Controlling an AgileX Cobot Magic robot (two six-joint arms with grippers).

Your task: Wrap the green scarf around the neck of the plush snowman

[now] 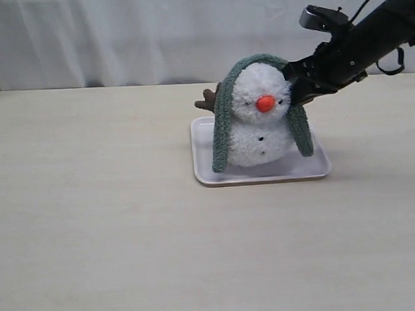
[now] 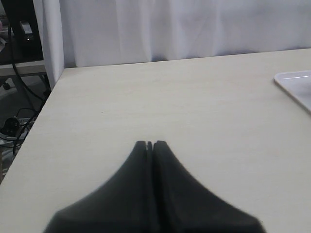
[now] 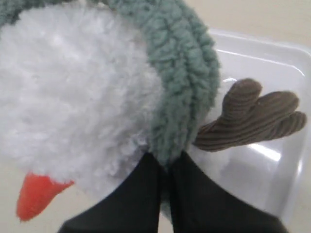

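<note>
So the plush snowman (image 1: 262, 136) is sitting upright on a white tray (image 1: 208, 176). The tray is on the pale wooden counter (image 1: 93, 222), closer to the far edge by the white curtain (image 1: 119, 35) than to the near edge, and a bit right of the middle.

The green scarf (image 1: 222, 127) isn't at the snowman's neck (image 1: 258, 120). It's draped over the top of the head like a hood, with one end hanging down each side of the body. Both ends reach roughly to the tray, and the left one hangs a little lower. The face pokes out between them, orange nose (image 1: 264, 103) and black buttons (image 1: 261, 136) facing the near edge. One brown twig arm (image 1: 206, 100) sticks out behind the scarf on the left.

The right gripper (image 1: 295, 90) comes in from the far right corner side and is right up against the snowman's head, on the right-hand strand. In the right wrist view its two black fingers (image 3: 146, 194) are pressed together with the fuzzy edge of the scarf pinched between the tips, just next to the white fluff.

The left gripper (image 2: 150, 144) only shows up in its own wrist view. Its claw is squeezed closed on nothing, over bare counter well off to the left, with the far left corner ahead of it and just a corner of the tray visible. It's not touching the surface.
</note>
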